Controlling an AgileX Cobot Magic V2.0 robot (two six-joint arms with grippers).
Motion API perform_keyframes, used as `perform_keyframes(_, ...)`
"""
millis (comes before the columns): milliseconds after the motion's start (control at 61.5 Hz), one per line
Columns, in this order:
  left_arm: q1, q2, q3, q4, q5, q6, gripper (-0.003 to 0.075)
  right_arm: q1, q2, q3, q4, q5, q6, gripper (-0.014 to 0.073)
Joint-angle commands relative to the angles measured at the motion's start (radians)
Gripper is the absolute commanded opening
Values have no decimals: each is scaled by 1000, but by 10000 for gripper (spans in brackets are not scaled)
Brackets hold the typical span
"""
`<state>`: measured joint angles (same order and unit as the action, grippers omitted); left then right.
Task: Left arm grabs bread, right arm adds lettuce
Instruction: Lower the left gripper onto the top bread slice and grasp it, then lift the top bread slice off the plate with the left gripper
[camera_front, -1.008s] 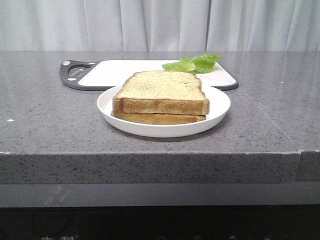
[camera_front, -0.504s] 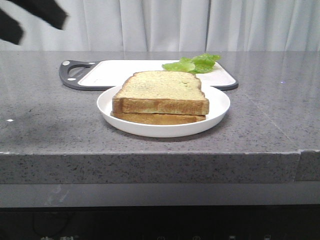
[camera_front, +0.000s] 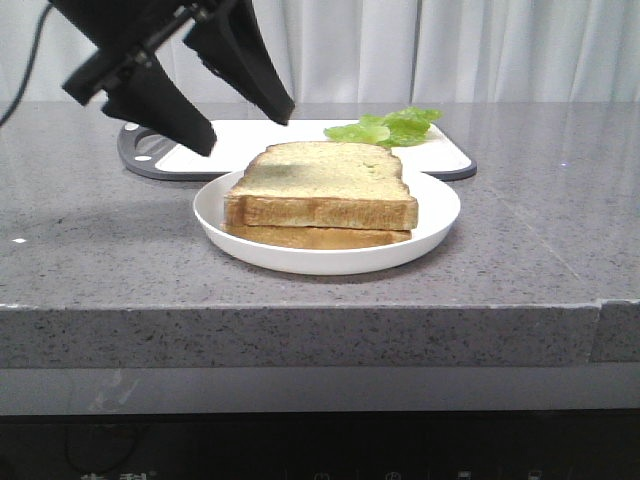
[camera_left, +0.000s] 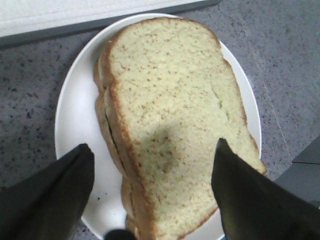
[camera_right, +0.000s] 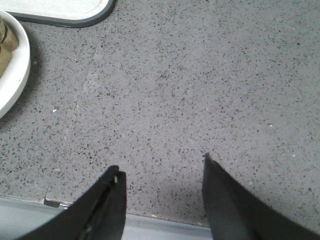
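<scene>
The left arm's black two-fingered gripper (camera_front: 245, 128) hangs in the air above the grey speckled stone countertop (camera_front: 90, 250), up and to the left of the round white plate (camera_front: 215, 215). Its broad wedge-shaped fingers (camera_front: 165, 110) are spread wide, tips pointing down towards the plate, and hold nothing. A thin black cable (camera_front: 25, 75) trails from the arm at the far left.

On the plate lies the thick square slice of sandwich bread with a pale speckled face and brown crust (camera_front: 322, 182), stacked on a thinner, flatter golden slice (camera_front: 315, 237). In the left wrist view the bread (camera_left: 172, 115) fills the space between the two spread fingers (camera_left: 50, 195), neither of which touches it; the lower slice shows only as an edge along one side, and the plate's white rim (camera_left: 75, 110) curves around both.

Behind the plate sits a white cutting board with a dark grey rim and handle (camera_front: 220, 140). The crinkled bright green lettuce leaf (camera_front: 388, 127) rests on the board's right end.

The right arm's black gripper (camera_right: 162, 187) appears only in its own wrist view, fingers (camera_right: 102, 205) parted over bare countertop (camera_right: 200, 90), seemingly near the counter's edge, with the plate's rim (camera_right: 15, 75) well to one side.
</scene>
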<state>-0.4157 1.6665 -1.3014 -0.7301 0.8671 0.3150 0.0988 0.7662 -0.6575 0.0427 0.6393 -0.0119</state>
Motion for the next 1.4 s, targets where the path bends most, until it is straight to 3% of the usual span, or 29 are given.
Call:
perform_keyframes(0,-7,-5,-46,-73,0,-1,492,-6,1,-33,-3,-58,-2,382)
perform_keyframes(390,-10,51,-65,-91,41,-1,469,-6,1,-33,-3,-57,-2,382)
perform_keyframes(748,-10,51,-65,-91,80,-1,111,-6,1,-33,-3,-57,-2,382)
perform_keyframes(943,-10,51,-65,-91,88,-1,-21,-6,1,-33,-3,-56,-2,382)
perform_keyframes(1382,-10,-114,-89,-67,99,1,-20,-6,1,-33,-4,-57,-2,382)
